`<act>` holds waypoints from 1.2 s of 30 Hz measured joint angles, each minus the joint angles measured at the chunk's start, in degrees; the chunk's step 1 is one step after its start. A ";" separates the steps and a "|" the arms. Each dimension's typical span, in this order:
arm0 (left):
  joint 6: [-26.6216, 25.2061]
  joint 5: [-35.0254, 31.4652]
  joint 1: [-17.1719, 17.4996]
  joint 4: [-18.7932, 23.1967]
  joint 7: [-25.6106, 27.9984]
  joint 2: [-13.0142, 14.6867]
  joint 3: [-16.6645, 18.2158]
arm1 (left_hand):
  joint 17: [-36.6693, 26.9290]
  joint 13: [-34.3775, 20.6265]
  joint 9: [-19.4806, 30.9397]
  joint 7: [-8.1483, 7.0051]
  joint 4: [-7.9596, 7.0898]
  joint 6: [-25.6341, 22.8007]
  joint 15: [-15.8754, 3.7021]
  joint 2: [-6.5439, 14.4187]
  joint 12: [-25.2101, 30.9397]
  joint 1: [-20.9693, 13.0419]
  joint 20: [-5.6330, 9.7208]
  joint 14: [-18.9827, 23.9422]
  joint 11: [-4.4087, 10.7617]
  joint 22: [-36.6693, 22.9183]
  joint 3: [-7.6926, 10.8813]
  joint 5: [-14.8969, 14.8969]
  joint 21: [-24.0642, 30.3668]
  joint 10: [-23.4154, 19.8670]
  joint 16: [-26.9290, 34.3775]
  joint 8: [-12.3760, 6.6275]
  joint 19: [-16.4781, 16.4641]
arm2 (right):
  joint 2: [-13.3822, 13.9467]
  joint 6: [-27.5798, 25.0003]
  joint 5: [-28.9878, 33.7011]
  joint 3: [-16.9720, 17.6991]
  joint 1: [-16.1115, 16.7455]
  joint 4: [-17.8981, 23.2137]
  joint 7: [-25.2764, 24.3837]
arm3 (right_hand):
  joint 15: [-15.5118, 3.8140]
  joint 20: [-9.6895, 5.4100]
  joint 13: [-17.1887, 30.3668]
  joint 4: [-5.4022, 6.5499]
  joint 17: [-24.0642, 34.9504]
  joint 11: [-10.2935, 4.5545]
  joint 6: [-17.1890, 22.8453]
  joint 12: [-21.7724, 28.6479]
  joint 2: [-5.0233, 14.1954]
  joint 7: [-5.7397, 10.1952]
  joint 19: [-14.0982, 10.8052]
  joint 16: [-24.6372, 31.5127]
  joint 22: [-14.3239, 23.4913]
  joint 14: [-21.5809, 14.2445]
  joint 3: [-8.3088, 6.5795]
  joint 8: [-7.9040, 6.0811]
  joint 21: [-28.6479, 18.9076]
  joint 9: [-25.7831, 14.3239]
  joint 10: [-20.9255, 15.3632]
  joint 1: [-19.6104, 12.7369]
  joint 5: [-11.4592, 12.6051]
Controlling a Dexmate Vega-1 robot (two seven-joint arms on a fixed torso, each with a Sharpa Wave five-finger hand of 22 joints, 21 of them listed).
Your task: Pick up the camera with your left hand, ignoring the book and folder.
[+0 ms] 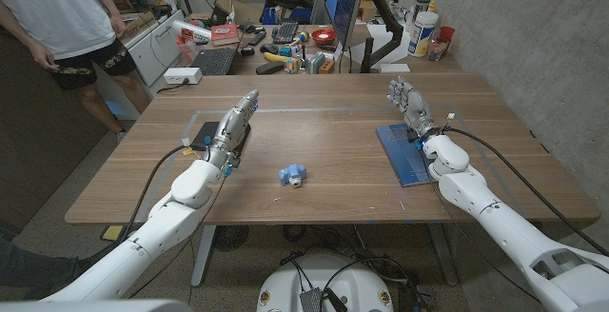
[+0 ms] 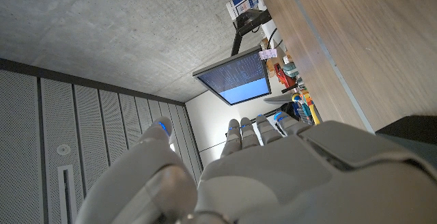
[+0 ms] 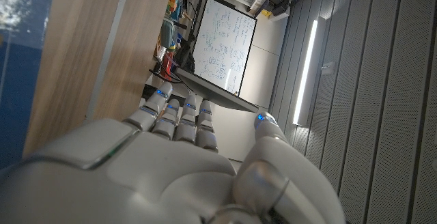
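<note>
Apparently nothing is being grasped yet: left hand (image 1: 233, 126), fingers released, is needing to reach toward the camera (image 1: 292, 174).

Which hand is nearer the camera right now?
Left. The left hand is over a dark flat item up and to the left of the camera; the right hand is farther off, over the blue folder.

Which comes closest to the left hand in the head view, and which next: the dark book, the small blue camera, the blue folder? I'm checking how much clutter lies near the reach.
1. Dark book: directly under the left hand, on the robot's left.
2. Camera: mid-table, toward the robot's right of that hand.
3. Blue folder: far across, beneath the right hand.
</note>
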State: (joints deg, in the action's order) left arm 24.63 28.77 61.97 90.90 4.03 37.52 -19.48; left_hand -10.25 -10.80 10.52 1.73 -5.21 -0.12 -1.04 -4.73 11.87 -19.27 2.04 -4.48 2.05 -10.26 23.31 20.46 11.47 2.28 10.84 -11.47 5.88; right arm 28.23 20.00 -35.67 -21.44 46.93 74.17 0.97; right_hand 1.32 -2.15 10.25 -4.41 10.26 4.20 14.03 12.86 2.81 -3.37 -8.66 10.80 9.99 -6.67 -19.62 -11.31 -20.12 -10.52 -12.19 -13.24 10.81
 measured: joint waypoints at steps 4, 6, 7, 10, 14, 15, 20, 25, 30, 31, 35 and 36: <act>0.32 -0.35 0.68 0.58 0.13 0.27 0.28 | 0.00 0.00 0.00 0.00 0.00 0.00 0.00 0.00 0.00 0.00 0.00 0.00 0.00 0.00 0.00 0.00 0.00 0.00 0.00 0.00 0.00 | -0.16 0.16 0.23 -0.07 -0.23 -0.19 -0.11 | 0.00 0.00 0.00 -0.10 0.00 0.00 0.00 0.00 0.00 0.00 0.00 0.00 0.00 0.00 0.10 0.00 0.00 0.00 0.00 0.00 0.00; 0.53 -0.52 0.92 0.76 0.17 0.35 0.37 | 0.00 0.00 0.00 0.00 0.10 0.00 0.00 0.00 0.00 0.00 0.00 0.00 0.00 0.00 0.10 0.00 0.00 0.00 0.00 0.00 0.00 | -0.22 0.17 0.28 -0.10 -0.33 -0.27 -0.14 | 0.00 0.00 0.00 -0.25 0.00 0.00 0.00 0.00 0.00 0.00 0.00 0.00 0.00 0.00 0.25 0.00 0.00 0.00 0.00 0.00 0.00; 0.66 -0.59 0.92 0.76 0.19 0.35 0.37 | 0.00 0.00 0.00 0.00 0.23 0.00 0.00 0.00 0.00 0.00 0.00 0.00 0.00 0.00 0.24 0.00 0.00 0.00 0.00 0.00 0.00 | -0.25 0.17 0.28 -0.12 -0.36 -0.29 -0.14 | 0.00 0.00 0.00 -0.25 0.00 0.00 0.00 0.00 0.00 0.00 0.00 0.00 0.00 0.00 0.25 0.00 0.12 0.00 0.00 0.00 0.00; 0.95 -0.77 0.92 0.76 0.28 0.35 0.37 | 0.00 0.00 0.00 0.00 0.48 0.00 0.00 0.00 0.00 0.00 0.00 0.00 0.00 0.00 -0.01 0.00 0.00 0.00 0.00 0.00 0.00 | -0.34 0.17 0.28 -0.19 -0.47 -0.31 -0.14 | 0.00 0.00 0.00 -0.25 0.00 0.00 0.00 0.00 0.00 0.00 0.00 0.00 0.00 0.00 0.25 0.00 0.21 0.00 0.00 0.00 0.00; 1.11 -0.97 2.26 1.72 0.42 0.76 0.89 | 0.00 0.00 0.00 -0.21 0.48 -0.21 -0.10 0.00 0.00 0.00 0.00 0.10 0.00 0.00 -0.01 0.00 0.00 0.00 0.00 0.00 0.00 | -0.39 0.25 0.59 -0.23 -0.52 -0.32 -0.39 | 0.00 0.00 0.00 -0.25 0.00 0.00 -0.01 0.00 0.00 0.00 0.01 0.00 0.00 0.00 0.25 0.00 0.20 0.00 0.00 0.00 0.00; 1.11 -0.97 2.39 1.80 0.42 0.81 0.93 | 0.00 0.00 0.00 -0.21 0.48 -0.21 -0.29 0.19 -0.01 -0.19 0.00 0.29 0.00 0.00 -0.01 0.00 0.00 0.00 0.00 0.00 0.00 | -0.39 0.27 0.63 -0.23 -0.52 -0.32 -0.41 | 0.00 0.00 0.00 -0.25 0.00 0.00 -0.01 0.00 0.00 0.00 0.00 0.00 0.00 0.00 0.25 0.00 0.39 0.00 0.00 0.00 0.00; 1.35 -1.64 3.04 2.22 0.85 1.01 1.21 | 0.00 0.00 0.00 -0.21 0.48 -0.20 -0.31 0.30 -0.01 -0.30 0.00 0.30 0.31 0.00 -0.01 0.00 0.00 -0.30 0.00 0.00 0.00 | -0.62 0.43 0.77 -0.38 -0.69 -0.40 -0.51 | 0.00 0.00 0.00 -0.25 0.00 0.00 0.21 0.00 0.00 -0.22 0.01 0.00 0.00 0.00 0.25 0.00 0.42 0.00 0.01 0.00 0.00; 1.54 -1.95 3.72 2.79 1.01 1.21 1.46 | 0.00 0.01 0.00 -0.41 0.48 -0.40 -0.28 0.07 -0.01 -0.53 0.00 0.34 0.31 0.00 -0.01 0.00 0.00 -0.30 0.00 0.00 0.00 | -0.79 0.48 0.83 -0.46 -0.75 -0.54 -0.56 | 0.00 -0.08 0.00 -0.24 0.00 0.00 0.20 0.00 0.00 -0.22 -0.07 0.00 0.00 0.00 0.24 0.00 0.63 0.00 0.01 0.00 0.00; 1.65 -2.61 4.19 3.31 1.42 1.31 1.67 | 0.00 0.01 0.00 -0.17 0.48 -0.64 -0.02 0.19 -0.01 -0.65 0.00 0.59 0.31 0.01 -0.01 0.00 0.00 -0.30 0.00 0.00 0.00 | -0.96 0.49 0.91 -0.62 -0.89 -0.76 -0.56 | 0.00 -0.22 0.00 -0.24 0.00 0.00 0.20 0.00 0.00 -0.22 -0.21 0.00 0.00 0.00 0.24 0.00 0.62 0.00 0.01 0.00 0.00; 1.65 -2.61 4.25 3.37 1.42 1.32 1.68 | 0.00 0.01 0.00 -0.10 0.48 -0.72 -0.02 0.30 -0.01 -0.75 0.00 0.59 0.31 0.00 -0.01 0.00 0.00 -0.30 0.00 0.00 0.00 | -0.96 0.49 0.95 -0.62 -0.89 -0.76 -0.56 | 0.00 -0.21 0.00 -0.24 0.00 0.00 0.20 0.00 0.00 -0.22 -0.21 0.00 0.00 0.00 0.24 0.00 0.62 0.00 0.01 0.00 0.00; 1.71 -3.00 4.45 3.52 1.57 1.32 1.72 | 0.00 0.01 0.00 -0.10 0.48 -0.72 -0.02 0.30 -0.01 -0.75 0.00 0.59 0.02 0.00 -0.01 0.00 0.00 -0.59 0.00 0.00 0.00 | -1.01 0.49 1.07 -0.83 -1.00 -0.91 -0.52 | -0.32 -0.21 0.00 -0.24 0.00 0.00 0.20 0.00 0.00 -0.22 -0.21 0.00 0.00 -0.31 0.24 0.00 0.84 0.00 0.01 0.00 0.00; 1.75 -3.09 4.50 3.57 1.60 1.32 1.72 | 0.00 0.01 0.00 -0.10 0.48 -0.72 -0.02 0.30 -0.01 -0.75 0.00 0.59 -0.01 0.00 -0.01 0.00 0.00 -0.62 0.00 0.00 0.00 | -1.03 0.49 1.10 -0.86 -1.04 -0.98 -0.50 | -0.31 -0.21 0.00 -0.24 0.00 0.00 0.20 0.00 0.00 -0.22 -0.21 0.00 0.00 -0.31 0.24 0.00 0.84 0.00 0.01 0.00 0.00</act>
State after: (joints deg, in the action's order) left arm 26.38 25.68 66.47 94.47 5.62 38.84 -17.76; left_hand -10.25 -10.79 10.52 1.64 -4.73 -0.84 -1.07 -4.43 11.87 -20.02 2.04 -3.89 2.04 -10.26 23.30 20.46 11.47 1.66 10.83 -11.47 5.88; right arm 27.20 20.48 -34.57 -22.30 45.89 73.19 0.47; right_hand 1.01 -2.36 10.25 -4.65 10.25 4.20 14.23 12.86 2.81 -3.59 -8.86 10.80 9.99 -6.98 -19.38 -11.31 -19.28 -10.52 -12.18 -13.23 10.81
